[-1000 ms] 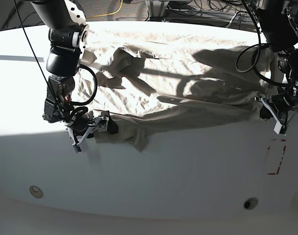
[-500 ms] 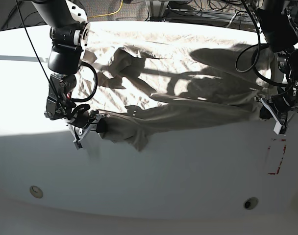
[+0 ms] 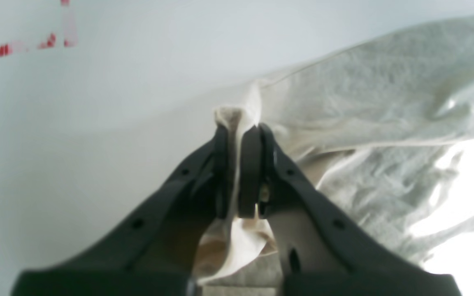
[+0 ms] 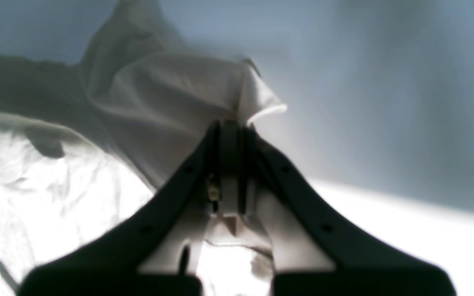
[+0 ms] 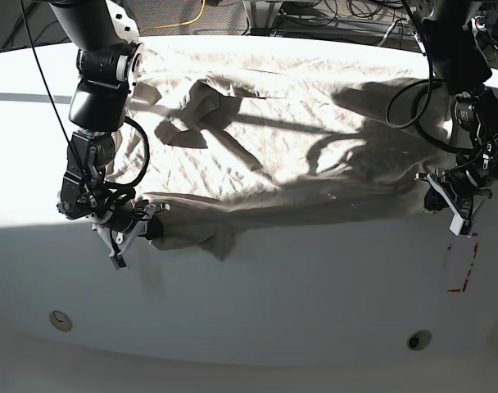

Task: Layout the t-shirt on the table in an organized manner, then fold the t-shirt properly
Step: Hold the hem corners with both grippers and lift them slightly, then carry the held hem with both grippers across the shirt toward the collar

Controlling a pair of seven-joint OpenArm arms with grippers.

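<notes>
Since a second ago only the right gripper has drawn outward, pulling the shirt's (image 5: 273, 139) near hem straighter: the right gripper (image 5: 147, 228) sits farther toward the table's (image 5: 257, 286) sunlit side and the left gripper (image 5: 442, 193) has shifted a little toward the red dashed mark (image 5: 462, 262). Each has its dark jaws closed tight on a bunched fold of hem, the left gripper (image 3: 239, 135) and right gripper (image 4: 231, 127) both showing cloth squeezed between the pads. Beige and creased, the shirt lies spread across the far half of the smooth white table, crossed by arm shadows, while two round holes (image 5: 61, 319) sit near the front edge.
</notes>
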